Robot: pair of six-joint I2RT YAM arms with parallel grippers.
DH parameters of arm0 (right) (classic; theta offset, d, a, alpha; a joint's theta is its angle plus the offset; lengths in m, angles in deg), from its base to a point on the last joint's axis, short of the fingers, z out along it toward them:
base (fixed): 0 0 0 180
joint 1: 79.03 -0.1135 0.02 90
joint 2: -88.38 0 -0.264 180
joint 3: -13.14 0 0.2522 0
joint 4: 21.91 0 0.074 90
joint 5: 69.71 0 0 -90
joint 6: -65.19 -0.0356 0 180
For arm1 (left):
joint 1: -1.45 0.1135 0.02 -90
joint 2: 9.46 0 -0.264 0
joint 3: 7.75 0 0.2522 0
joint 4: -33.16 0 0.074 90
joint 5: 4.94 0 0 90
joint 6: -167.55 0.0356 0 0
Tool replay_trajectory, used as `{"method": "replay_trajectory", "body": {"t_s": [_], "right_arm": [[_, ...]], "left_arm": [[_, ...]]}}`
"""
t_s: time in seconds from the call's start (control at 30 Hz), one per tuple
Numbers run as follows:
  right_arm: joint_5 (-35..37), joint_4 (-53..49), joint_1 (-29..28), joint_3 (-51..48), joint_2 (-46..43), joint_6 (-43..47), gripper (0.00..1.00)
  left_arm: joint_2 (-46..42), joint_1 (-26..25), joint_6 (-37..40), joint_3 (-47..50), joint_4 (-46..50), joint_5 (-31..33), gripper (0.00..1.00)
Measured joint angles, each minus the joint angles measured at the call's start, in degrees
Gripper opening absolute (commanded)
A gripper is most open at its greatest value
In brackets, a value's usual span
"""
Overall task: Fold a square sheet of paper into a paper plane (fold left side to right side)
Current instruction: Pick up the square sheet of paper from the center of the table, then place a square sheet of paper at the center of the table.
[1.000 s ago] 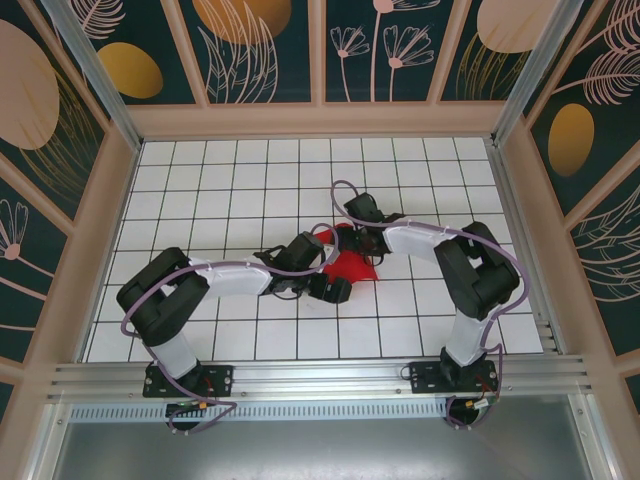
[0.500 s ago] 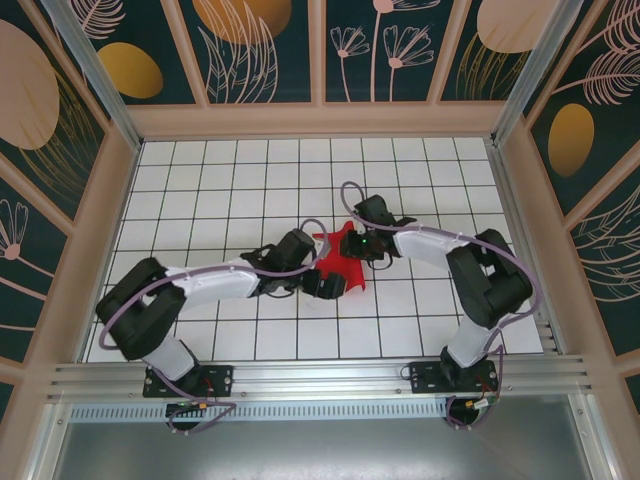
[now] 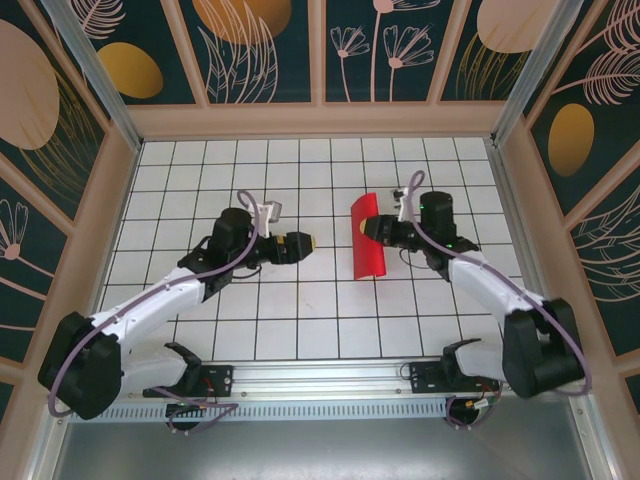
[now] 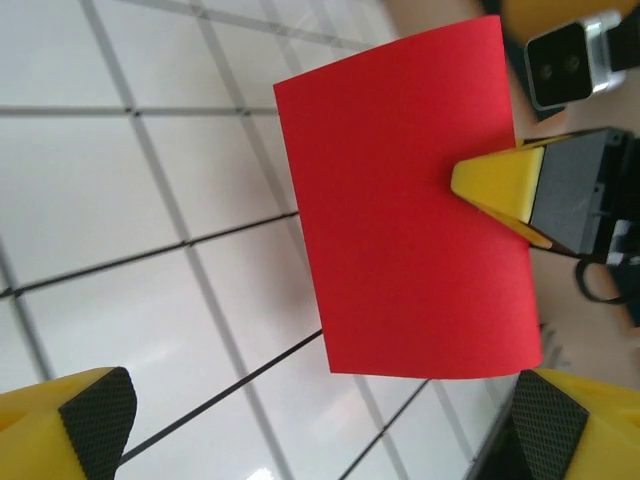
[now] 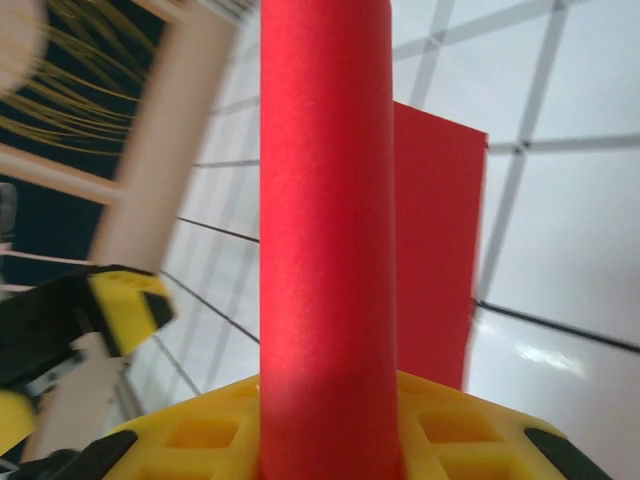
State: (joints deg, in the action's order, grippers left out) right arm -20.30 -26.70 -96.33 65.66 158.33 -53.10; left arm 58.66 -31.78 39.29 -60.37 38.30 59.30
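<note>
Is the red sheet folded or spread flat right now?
Folded over, loosely: the red sheet shows a rounded bend, two layers, pinched by the right claw.

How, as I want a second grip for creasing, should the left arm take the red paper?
On the red paper, pinch the long edge facing the left gripper, coming in from the left with its fingers wide. The right gripper clamps the opposite edge of the bent-over sheet, so this side is exposed and unobstructed.
</note>
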Motion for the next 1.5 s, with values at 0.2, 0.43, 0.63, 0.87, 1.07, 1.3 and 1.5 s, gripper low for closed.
{"method": "replay_trajectory", "body": {"t_s": [0.2, 0.43, 0.63, 0.87, 1.07, 1.3, 1.5], "right_arm": [[-8.7, 4.9, 1.2, 1.1, -10.6, -2.9, 0.29], [-13.5, 9.8, 0.6, 5.3, -12.7, -9.2, 0.29], [-13.6, 11.8, -3.3, 7.0, -12.7, -11.7, 0.29], [-13.5, 13.1, -5.4, 7.8, -12.7, -13.0, 0.29], [-13.0, 13.4, -6.3, 7.9, -12.7, -13.2, 0.29], [-8.5, 10.7, -6.0, 7.9, -12.7, -12.5, 0.41], [-1.4, 1.8, -5.1, 8.4, -12.7, -8.3, 0.79]], "left_arm": [[-2.3, 0.0, -3.1, -1.3, -8.1, -7.5, 0.98], [-1.7, 0.0, -5.4, -5.0, -16.4, -15.5, 0.98], [0.6, 0.0, -6.4, -6.7, -19.7, -18.9, 0.99], [2.9, 0.0, -6.7, -6.7, -19.8, -19.5, 0.98], [3.4, -0.4, -10.0, -6.7, -24.3, -22.1, 0.53], [3.4, -0.6, -9.7, -6.7, -24.9, -22.6, 0.08], [3.4, -0.6, -7.7, -5.9, -20.7, -20.0, 0.01]]}}
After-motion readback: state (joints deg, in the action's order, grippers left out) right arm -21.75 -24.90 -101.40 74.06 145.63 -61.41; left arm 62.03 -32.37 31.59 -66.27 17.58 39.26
